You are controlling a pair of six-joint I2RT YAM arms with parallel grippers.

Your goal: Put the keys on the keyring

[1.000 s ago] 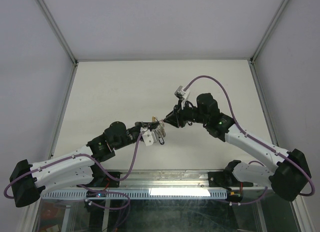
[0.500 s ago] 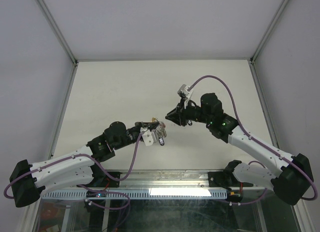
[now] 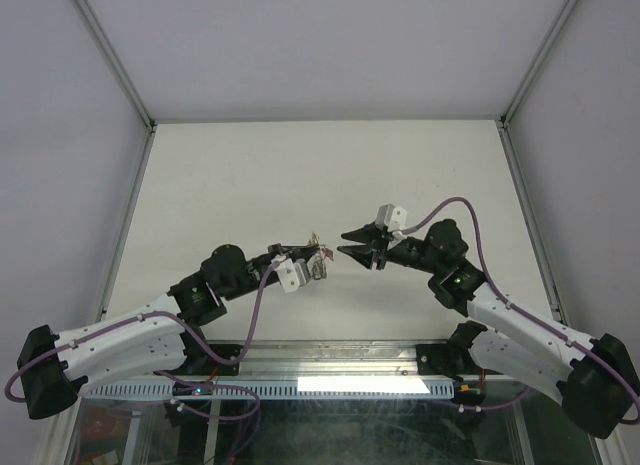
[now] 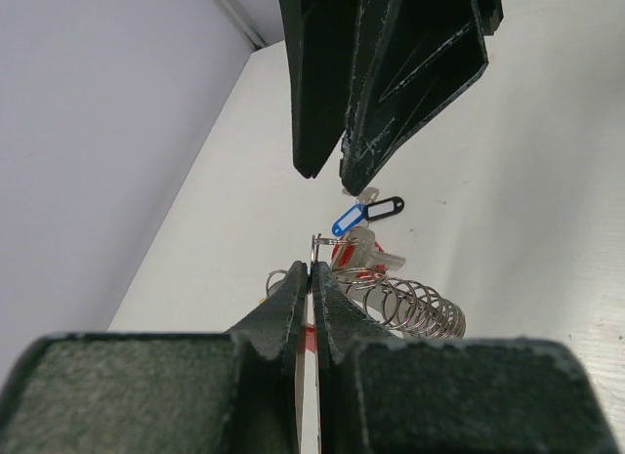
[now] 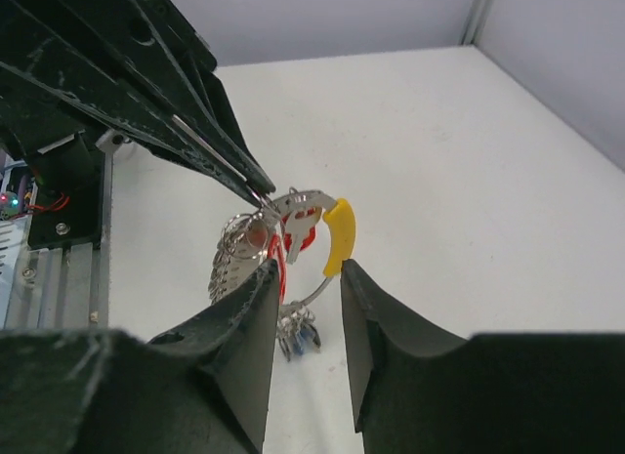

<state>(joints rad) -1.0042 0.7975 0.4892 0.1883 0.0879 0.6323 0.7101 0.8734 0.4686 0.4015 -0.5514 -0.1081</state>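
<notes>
1. Fingertips (image 4: 311,276) of the left gripper (image 3: 318,257) are being pressed together on what appears to be the thin wire of the keyring (image 5: 318,285), which is being held up off the table (image 3: 220,175).
2. The keys (image 5: 296,208) are being carried on the hoop just beside its yellow section (image 5: 339,235), with a red tag (image 5: 293,244) among them. A blue tag (image 4: 347,221) and a black tag (image 4: 384,208) are hanging further off, and a silvery coil (image 4: 415,308) is lying alongside.
3. The right gripper (image 3: 347,243) is being held just right of the hoop, its jaws apart and nothing being gripped between them.
4. By judgement, the empty right gripper is being lined up with the hoop. The hoop's opening is best being approached slowly. The left clamp is best being kept firm, since a thin wire is likely being twisted easily.
</notes>
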